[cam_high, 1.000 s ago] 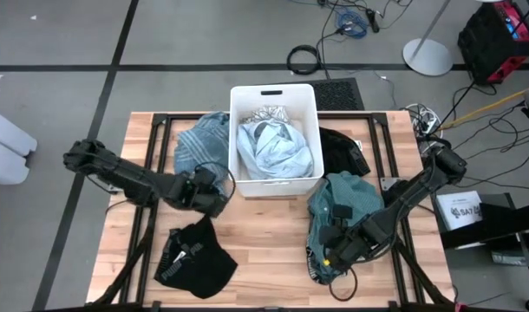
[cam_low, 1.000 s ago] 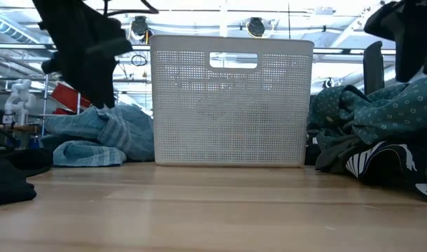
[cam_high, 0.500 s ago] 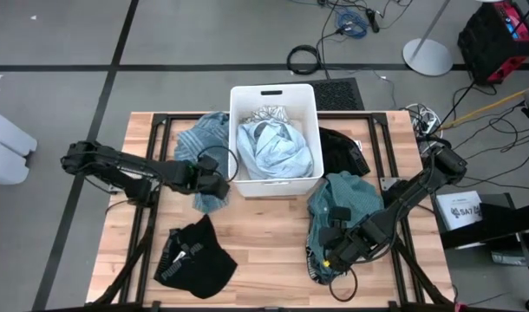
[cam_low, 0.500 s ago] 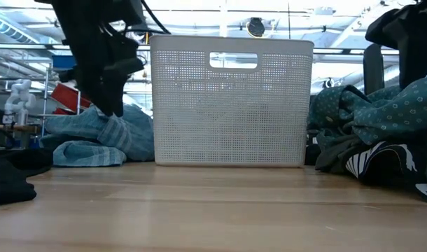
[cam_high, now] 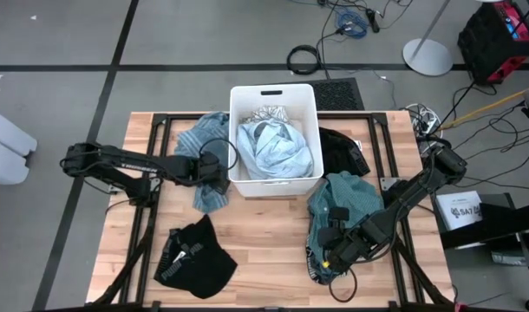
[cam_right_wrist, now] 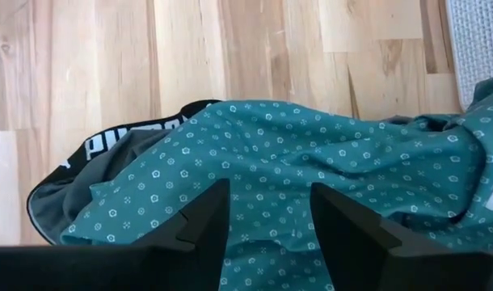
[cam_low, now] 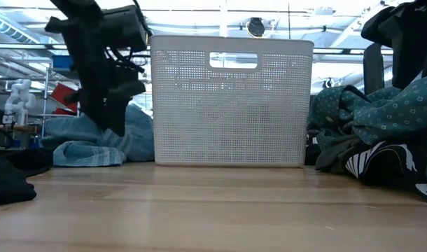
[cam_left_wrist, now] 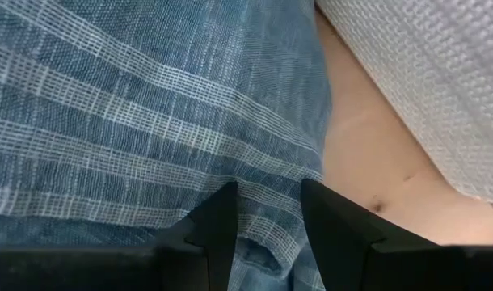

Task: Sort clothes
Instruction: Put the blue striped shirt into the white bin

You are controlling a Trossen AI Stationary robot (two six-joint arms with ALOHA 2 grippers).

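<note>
You have the blue striped garment (cam_left_wrist: 149,121) crumpled directly beneath the left gripper's (cam_left_wrist: 267,212) parted jaws. Your teal dotted garment (cam_right_wrist: 311,162) lies heaped under the right gripper's (cam_right_wrist: 269,212) spread jaws, over a black piece (cam_right_wrist: 109,145).

Even, bright light falls from overhead — the high view shows only soft, short shadows under the arms and along the white bin (cam_high: 273,94). In the low view the background at the top is backlit and washed out by ceiling lamps, so the dark arm at upper left reads almost as a silhouette, and the wooden tabletop (cam_low: 213,217) in the foreground is soft. The left wrist view is sharp on the striped fabric (cam_left_wrist: 133,121) — its dark fingers (cam_left_wrist: 218,230) at the bottom lie in shade.
</note>
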